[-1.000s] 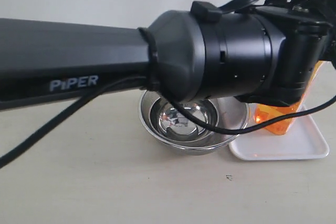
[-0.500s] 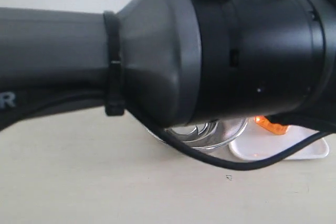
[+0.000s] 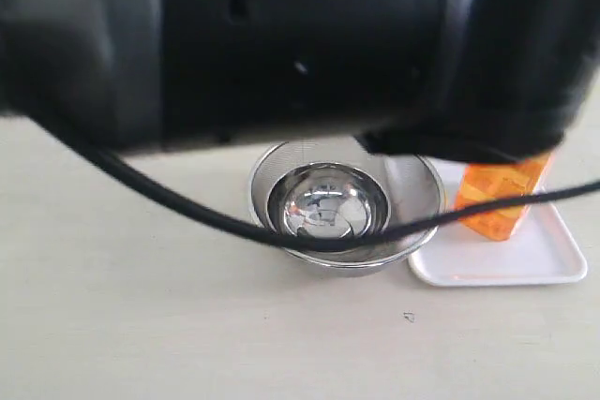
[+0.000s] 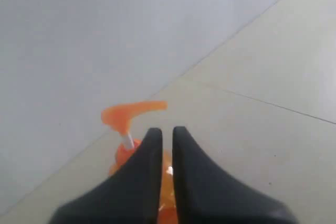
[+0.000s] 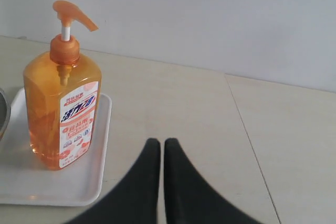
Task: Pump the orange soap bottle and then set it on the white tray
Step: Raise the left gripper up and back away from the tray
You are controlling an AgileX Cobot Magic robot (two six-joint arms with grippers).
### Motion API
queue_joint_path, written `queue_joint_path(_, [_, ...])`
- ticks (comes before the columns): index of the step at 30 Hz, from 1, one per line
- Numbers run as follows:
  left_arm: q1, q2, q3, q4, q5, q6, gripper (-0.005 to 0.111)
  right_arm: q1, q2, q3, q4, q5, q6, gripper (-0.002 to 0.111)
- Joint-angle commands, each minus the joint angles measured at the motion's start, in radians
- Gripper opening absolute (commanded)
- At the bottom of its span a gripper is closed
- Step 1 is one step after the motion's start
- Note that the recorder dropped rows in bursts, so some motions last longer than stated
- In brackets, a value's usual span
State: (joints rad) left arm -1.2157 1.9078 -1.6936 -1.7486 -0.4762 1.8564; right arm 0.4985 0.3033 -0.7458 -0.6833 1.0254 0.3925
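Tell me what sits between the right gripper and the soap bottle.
Only bare tabletop, then the white tray's rim, in the right wrist view.

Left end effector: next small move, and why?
Probably keep drawing the left end effector up and away from the pump head. Its jaws are shut, tips near but not on the raised head, and the orange soap bottle stands upright on the white tray, so the pumping and placing look done.
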Motion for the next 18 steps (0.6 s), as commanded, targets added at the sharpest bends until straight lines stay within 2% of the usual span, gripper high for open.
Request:
queue_joint_path(1, [0.078,-0.076,0.058,0.004,0.087,0.005,0.005,0.002,-0.003,0.004,-0.004,-0.007,0.017,0.0])
queue_joint_path(8, [0.222,-0.185,0.182,0.004,0.264,0.005,0.005,0.002,-0.003,0.004,0.004,-0.014,0.051,0.0])
queue_joint_path(18, [0.391,-0.321,0.35,0.004,0.298,0.005,0.005,0.002,-0.001,0.014,0.097,-0.096,0.053,0.0])
